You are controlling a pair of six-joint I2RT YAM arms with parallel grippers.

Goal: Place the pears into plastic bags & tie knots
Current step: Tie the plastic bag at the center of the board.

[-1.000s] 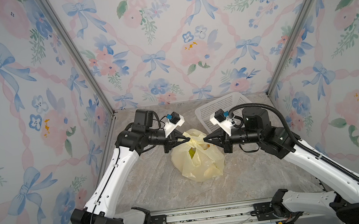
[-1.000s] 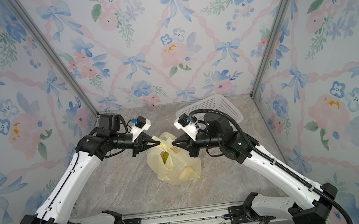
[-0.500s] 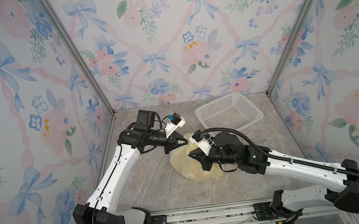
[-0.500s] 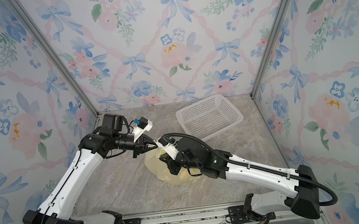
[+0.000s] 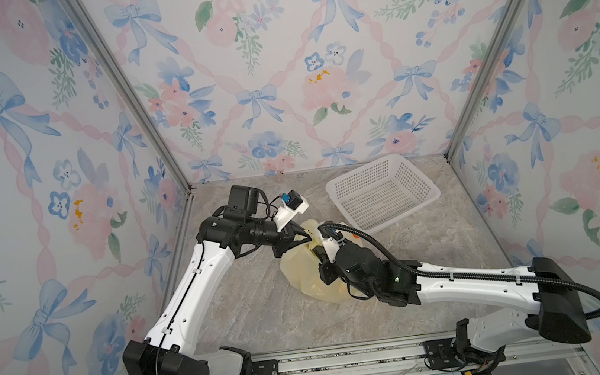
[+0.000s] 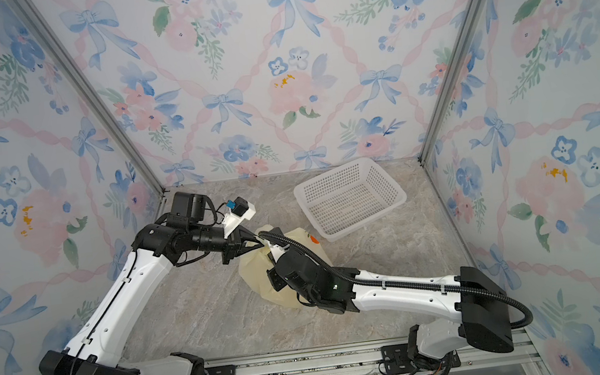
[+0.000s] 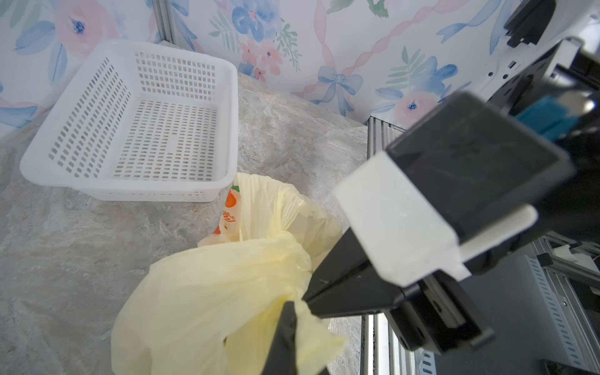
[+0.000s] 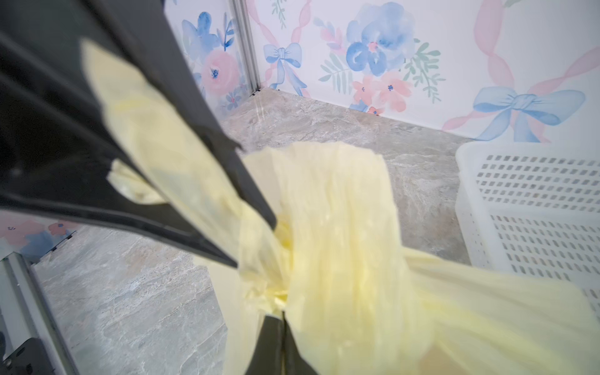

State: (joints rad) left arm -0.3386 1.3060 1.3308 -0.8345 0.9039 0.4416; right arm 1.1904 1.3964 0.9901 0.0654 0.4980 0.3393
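Note:
The pale-yellow plastic bag (image 5: 299, 270) (image 6: 255, 275) stands bulging on the marble table. My left gripper (image 5: 310, 238) (image 7: 290, 303) reaches its top from the left and is shut on a strip of its handle (image 7: 311, 337). My right gripper (image 5: 317, 249) (image 8: 283, 313) comes from the front and is shut on gathered plastic (image 8: 324, 227) just beside it. The two tips nearly touch. Bunched plastic (image 8: 282, 240) lies between them; I cannot tell whether it is a knot. The pears are hidden inside the bag.
A white perforated basket (image 5: 412, 178) (image 6: 350, 198) (image 7: 130, 130) stands at the back right, close to the bag. My right forearm (image 5: 458, 282) lies low across the table's front right. Flowered walls close three sides.
My right arm has swung down from the bag's right side to its front, uncovering the basket, with its gripper still at the bag's top. The left gripper has barely moved.

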